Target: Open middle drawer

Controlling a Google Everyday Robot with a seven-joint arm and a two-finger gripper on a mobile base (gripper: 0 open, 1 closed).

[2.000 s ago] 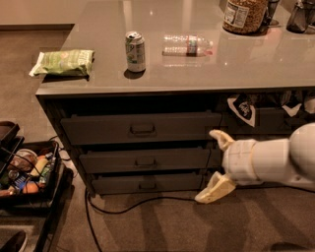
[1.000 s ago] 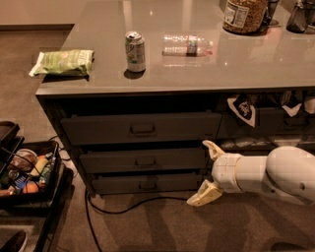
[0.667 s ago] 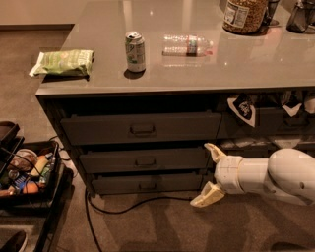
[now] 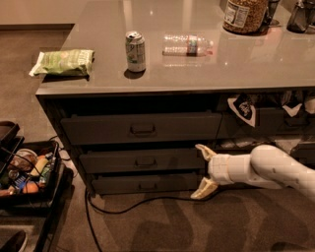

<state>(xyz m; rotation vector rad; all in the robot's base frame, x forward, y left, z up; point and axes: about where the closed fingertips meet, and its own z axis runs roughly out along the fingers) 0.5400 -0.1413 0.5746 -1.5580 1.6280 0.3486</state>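
The middle drawer (image 4: 140,161) is a wide, shallow dark-grey front with a small pull handle (image 4: 143,162) at its centre. It sits between a taller top drawer (image 4: 140,129) and a bottom drawer (image 4: 145,184). All three fronts look closed. My gripper (image 4: 203,171) is open, its two cream fingers spread one above the other, and empty. It hangs in front of the right end of the middle and bottom drawers, well to the right of the handle. The white arm (image 4: 266,166) comes in from the right.
On the grey counter (image 4: 197,69) lie a green snack bag (image 4: 63,62), a soda can (image 4: 135,51), a lying water bottle (image 4: 187,44) and a jar (image 4: 244,15). A black bin of items (image 4: 27,173) stands left. A cable (image 4: 128,202) runs over the carpet.
The gripper swung left toward the drawers, moving lower as well. The drawers have not moved.
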